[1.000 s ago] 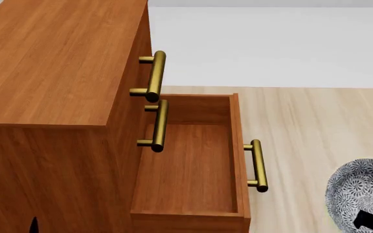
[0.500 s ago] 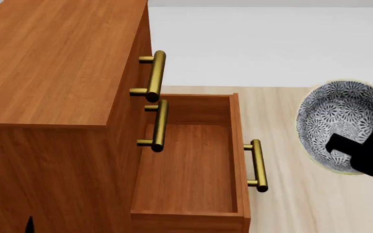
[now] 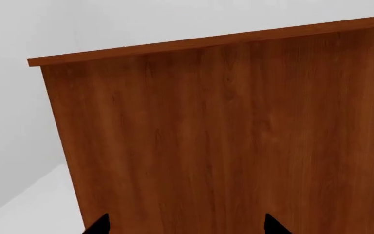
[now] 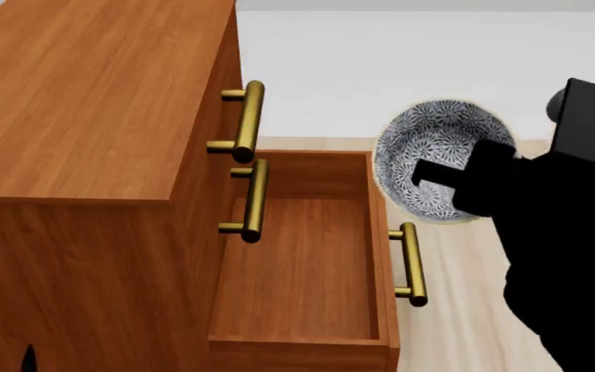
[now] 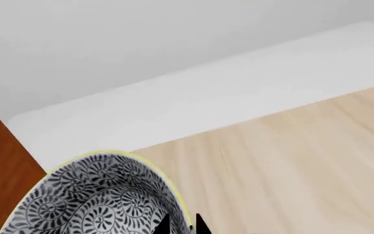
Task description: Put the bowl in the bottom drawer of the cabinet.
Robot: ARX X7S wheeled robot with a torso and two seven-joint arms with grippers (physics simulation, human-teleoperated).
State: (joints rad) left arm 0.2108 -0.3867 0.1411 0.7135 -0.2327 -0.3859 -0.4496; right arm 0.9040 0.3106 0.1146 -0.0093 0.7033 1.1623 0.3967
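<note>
Bowl [image 4: 434, 159] first: a small round ceramic piece, black-and-white floral speckle inside and out with a thin yellowish rim, carried in the air by the right gripper [image 4: 452, 172]. In the head view it hangs just beyond the front panel of the open bottom drawer [image 4: 303, 260], above the drawer's brass bar handle [image 4: 411, 263], and is not yet over the drawer's cavity. It is tipped so its patterned inside faces the head camera.

By its look it is stiff, fairly light and glazed, so I judge it slippery at the wall and liable to chip or crack if dropped or knocked on wood. The rim is the sensible place to pinch, one finger inside and one outside, and that is how the right gripper grips it; the right wrist view shows the dark fingertips [image 5: 196, 225] close together at the rim's edge.

The drawer stands pulled well out of the reddish-brown cabinet [image 4: 91, 116], its wooden floor bare. Two upper brass handles [image 4: 245, 120] project above it and could catch the bowl on a careless path. Pale wooden floor [image 4: 463, 310] lies beneath.

The left gripper [image 3: 185, 225] faces the cabinet's side panel, its two finger tips spread apart and holding nothing.
</note>
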